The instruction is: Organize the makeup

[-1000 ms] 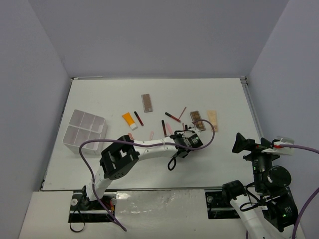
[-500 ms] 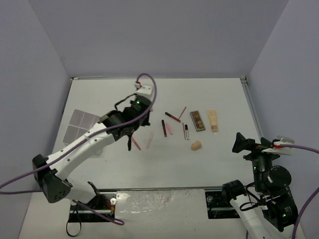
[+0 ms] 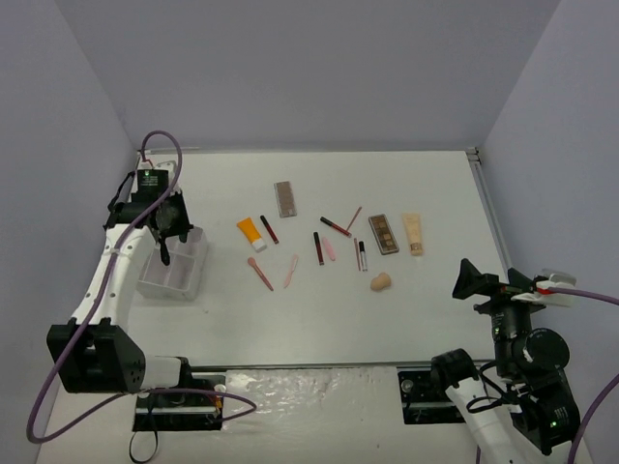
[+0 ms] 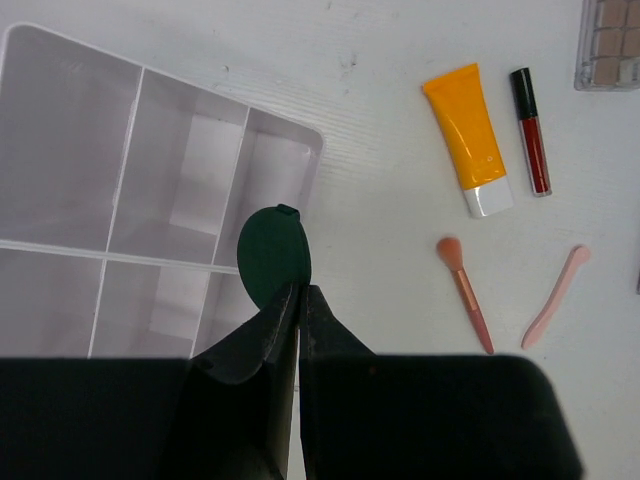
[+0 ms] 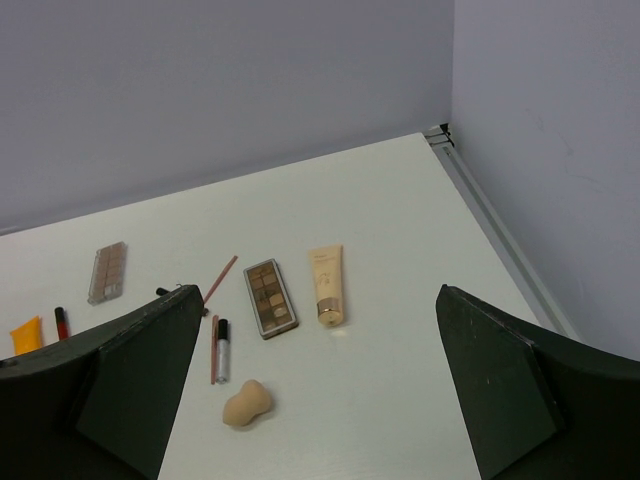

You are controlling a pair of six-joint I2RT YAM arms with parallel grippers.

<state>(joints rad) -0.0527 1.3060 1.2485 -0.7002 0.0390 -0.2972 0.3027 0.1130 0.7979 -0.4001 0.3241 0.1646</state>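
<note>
Tightly – left end effector [image 4: 298, 292] pinches green disc [image 4: 272, 250]

Looks like a robotics lab cell, not a home. Bare white table [image 3: 319, 309] boxed in by plain lilac-grey walls [image 3: 309, 68] at nine, twelve and three o'clock. Left arm [image 3: 108, 275] and right arm [image 3: 527, 353] bolted down at six o'clock, trailing loose purple cables [image 3: 585, 288].

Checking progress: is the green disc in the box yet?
Not yet. The dark green disc is pinched between the left fingers over the box's edge; the compartments in view look empty.
</note>
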